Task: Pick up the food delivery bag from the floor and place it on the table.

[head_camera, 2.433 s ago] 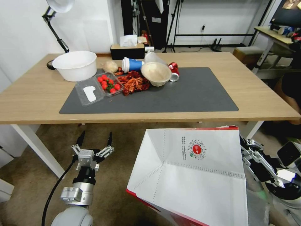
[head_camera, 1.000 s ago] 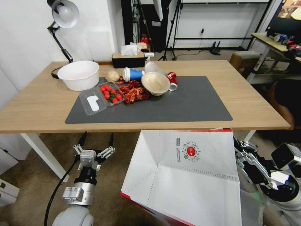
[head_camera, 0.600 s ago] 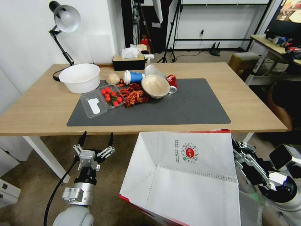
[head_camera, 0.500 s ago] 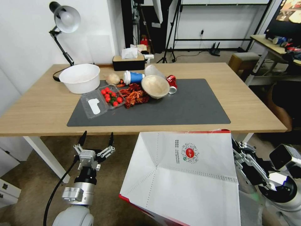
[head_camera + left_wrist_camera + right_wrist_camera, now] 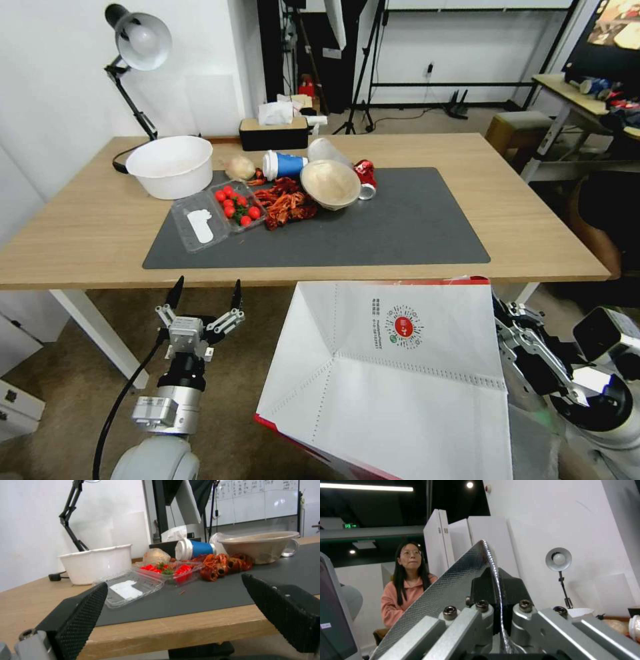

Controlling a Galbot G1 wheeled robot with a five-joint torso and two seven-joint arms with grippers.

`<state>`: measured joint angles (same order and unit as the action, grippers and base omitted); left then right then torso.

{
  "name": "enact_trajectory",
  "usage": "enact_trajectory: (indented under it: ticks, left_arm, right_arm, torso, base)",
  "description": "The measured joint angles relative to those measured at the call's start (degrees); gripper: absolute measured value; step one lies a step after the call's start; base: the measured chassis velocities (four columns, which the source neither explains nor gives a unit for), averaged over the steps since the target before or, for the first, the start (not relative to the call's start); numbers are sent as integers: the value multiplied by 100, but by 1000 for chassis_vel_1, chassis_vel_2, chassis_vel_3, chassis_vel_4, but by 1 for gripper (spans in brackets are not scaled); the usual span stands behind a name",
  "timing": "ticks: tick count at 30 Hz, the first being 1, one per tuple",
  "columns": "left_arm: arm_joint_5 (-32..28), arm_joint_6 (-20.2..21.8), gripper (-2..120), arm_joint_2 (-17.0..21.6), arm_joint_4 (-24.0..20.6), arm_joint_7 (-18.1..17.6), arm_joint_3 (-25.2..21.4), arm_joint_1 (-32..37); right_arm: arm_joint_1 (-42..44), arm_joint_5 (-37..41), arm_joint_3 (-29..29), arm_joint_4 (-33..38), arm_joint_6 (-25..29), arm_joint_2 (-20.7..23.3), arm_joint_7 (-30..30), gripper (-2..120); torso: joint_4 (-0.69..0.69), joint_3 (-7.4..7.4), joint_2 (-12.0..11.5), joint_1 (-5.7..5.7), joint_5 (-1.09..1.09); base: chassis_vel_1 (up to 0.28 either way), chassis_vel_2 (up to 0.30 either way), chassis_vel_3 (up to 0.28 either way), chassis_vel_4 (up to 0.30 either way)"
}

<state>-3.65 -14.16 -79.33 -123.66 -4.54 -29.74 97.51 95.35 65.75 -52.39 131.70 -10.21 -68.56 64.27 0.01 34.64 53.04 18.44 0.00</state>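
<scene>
The food delivery bag (image 5: pixel 400 387), white with a round red logo and red side edges, hangs off the floor (image 5: pixel 60 373), just short of the table's (image 5: pixel 540 220) front edge. My right gripper (image 5: pixel 512 328) sits at the bag's right side, partly behind it. In the right wrist view the right gripper (image 5: pixel 495 590) is shut on the bag's foil-lined rim (image 5: pixel 453 580). My left gripper (image 5: pixel 206 293) is open and holds nothing, below the table edge to the left of the bag. The left wrist view has the left gripper (image 5: pixel 176 597) facing the tabletop.
On the dark grey mat (image 5: pixel 407 220) and beside it lie a white bowl (image 5: pixel 170 165), a clamshell of tomatoes (image 5: pixel 233 208), crayfish (image 5: pixel 285 200), a blue cup (image 5: pixel 283 164), a beige bowl (image 5: pixel 330 183) and a red can (image 5: pixel 365 175). A lamp (image 5: pixel 137 47) and tissue box (image 5: pixel 273 130) stand behind.
Since the earliest frame the whole view has shifted, so the table looks lower and farther. The bag stays held at the right gripper. Nothing has visibly moved over the last half second.
</scene>
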Motion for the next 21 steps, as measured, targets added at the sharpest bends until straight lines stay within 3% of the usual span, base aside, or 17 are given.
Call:
enact_trajectory:
  ticks: [17, 21]
  left_arm:
    - [6, 4, 100, -8, 15, -44, -13, -5]
    - [5, 4, 100, 24, 37, -55, -21, -11]
  right_arm:
    - [-50, 410, 21, 527, 77, 181, -453, 0]
    - [-97, 560, 23, 636, 216, 245, -829, 0]
  torso:
    - [0, -15, -26, -12, 0]
    - [0, -18, -31, -13, 0]
  base:
    - [0, 0, 0, 0]
    - [0, 0, 0, 0]
